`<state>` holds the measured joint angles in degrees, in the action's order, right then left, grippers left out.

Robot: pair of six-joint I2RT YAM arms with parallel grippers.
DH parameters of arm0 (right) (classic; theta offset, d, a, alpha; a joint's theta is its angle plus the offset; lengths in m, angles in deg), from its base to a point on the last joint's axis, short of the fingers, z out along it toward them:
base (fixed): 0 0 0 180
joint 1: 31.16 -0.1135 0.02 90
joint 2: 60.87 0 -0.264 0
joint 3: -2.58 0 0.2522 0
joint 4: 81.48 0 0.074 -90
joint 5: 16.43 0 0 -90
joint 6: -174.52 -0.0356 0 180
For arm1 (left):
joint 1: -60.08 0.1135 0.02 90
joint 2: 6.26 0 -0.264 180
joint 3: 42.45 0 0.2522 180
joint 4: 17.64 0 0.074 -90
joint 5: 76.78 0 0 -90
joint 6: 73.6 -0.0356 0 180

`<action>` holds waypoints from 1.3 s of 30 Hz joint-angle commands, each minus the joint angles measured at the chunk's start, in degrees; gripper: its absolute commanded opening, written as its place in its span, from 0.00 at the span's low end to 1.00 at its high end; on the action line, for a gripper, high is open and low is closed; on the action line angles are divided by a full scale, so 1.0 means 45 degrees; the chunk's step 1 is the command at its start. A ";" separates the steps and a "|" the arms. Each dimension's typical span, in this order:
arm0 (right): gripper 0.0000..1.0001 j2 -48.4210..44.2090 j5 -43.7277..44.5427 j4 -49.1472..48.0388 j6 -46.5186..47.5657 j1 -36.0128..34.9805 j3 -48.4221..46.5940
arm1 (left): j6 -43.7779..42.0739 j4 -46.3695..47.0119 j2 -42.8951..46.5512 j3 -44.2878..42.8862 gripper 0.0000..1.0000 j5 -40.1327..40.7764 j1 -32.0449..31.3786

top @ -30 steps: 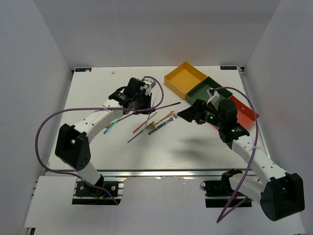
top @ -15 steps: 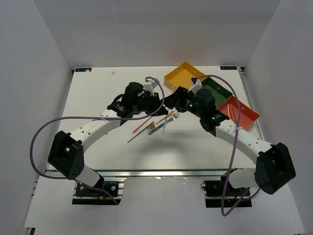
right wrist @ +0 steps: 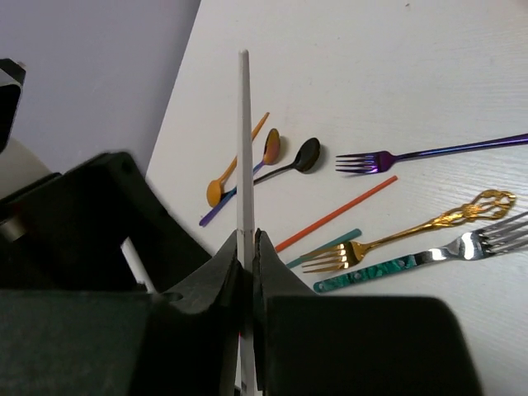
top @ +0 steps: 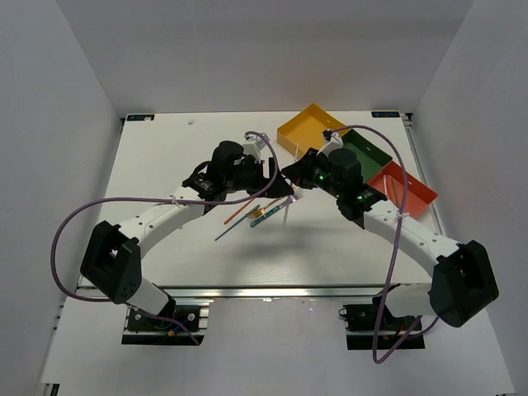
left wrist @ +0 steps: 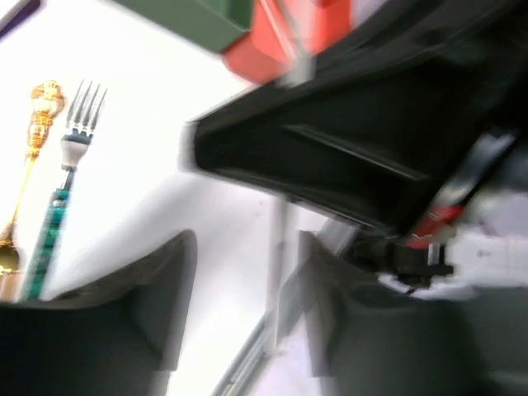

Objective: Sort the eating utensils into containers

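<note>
My right gripper (right wrist: 247, 244) is clamped on a pale grey chopstick (right wrist: 243, 140). In the right wrist view the stick rises straight up the middle of the frame from between my pressed-together fingers. At the centre of the overhead view my left gripper (left wrist: 247, 247) sits just beside the right one. Its fingers (left wrist: 161, 305) stand apart at the bottom of the blurred left wrist view. The same thin stick runs down the gap between them, and I cannot tell whether either finger touches it.

Most of the other utensils lie loose on the white table (top: 157, 148), below and left of where my grippers meet. The right wrist view shows an orange spoon (right wrist: 216, 193) and a dark spoon (right wrist: 307, 154) near the centre, with a purple fork (right wrist: 437, 152) to their right. A red-orange chopstick (right wrist: 338, 212) slants below these. A gold fork (right wrist: 412, 228) and a silver fork (right wrist: 412, 260) with a teal handle lie side by side at the lower right.

The trays stand in a diagonal row at the upper right of the overhead view: yellow tray (top: 309, 130), green tray (top: 367, 151), red tray (top: 408, 190).
</note>
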<state>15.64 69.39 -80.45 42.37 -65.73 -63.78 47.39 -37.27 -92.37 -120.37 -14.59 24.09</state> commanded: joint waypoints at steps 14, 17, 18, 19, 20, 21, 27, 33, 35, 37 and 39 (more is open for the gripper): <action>0.00 0.1921 0.5341 0.9003 0.8762 0.7270 -0.5401 | -0.2411 -0.6879 0.2923 -0.0157 0.98 0.9870 0.0028; 0.00 0.2914 0.5831 0.8435 0.8781 0.7873 -0.5556 | -0.2490 -0.7055 0.3177 0.0407 0.98 1.0320 0.0028; 0.00 0.3210 0.5910 0.8531 0.8723 0.8225 -0.5732 | -0.2529 -0.7036 0.3255 0.0604 0.98 1.0553 0.0028; 0.00 0.3503 0.5949 0.8726 0.8548 0.8383 -0.6101 | -0.2510 -0.6958 0.3526 0.0799 0.98 1.0691 0.0028; 0.00 0.3873 0.5853 0.8921 0.8489 0.8501 -0.6182 | -0.2452 -0.6919 0.3684 0.1188 0.98 1.0808 0.0028; 0.00 0.3935 0.5929 0.8865 0.8430 0.8579 -0.6182 | -0.2432 -0.6822 0.3821 0.1366 0.98 1.1061 0.0028; 0.00 0.4013 0.6652 0.7420 0.8507 0.8697 -0.5031 | -0.2393 -0.6372 0.4778 0.2304 0.98 1.1162 0.0028; 0.02 0.4130 0.6712 0.6619 0.8721 0.8697 -0.4503 | -0.2393 -0.6157 0.4994 0.2695 0.98 1.0810 0.0028; 0.04 0.4324 0.6711 0.6599 0.8781 0.8697 -0.4561 | -0.2393 -0.6079 0.5052 0.2832 0.98 1.0654 0.0028; 0.05 0.4481 0.6595 0.6637 0.8859 0.8678 -0.4659 | -0.2393 -0.6020 0.5189 0.2929 0.98 1.0576 0.0028; 0.09 0.4638 0.6555 0.6677 0.8859 0.8697 -0.4737 | -0.2393 -0.5981 0.5344 0.3027 0.98 1.0497 0.0028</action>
<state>35.35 97.89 -48.01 81.10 -26.67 -84.02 36.96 -65.54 -70.92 -107.54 33.51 24.25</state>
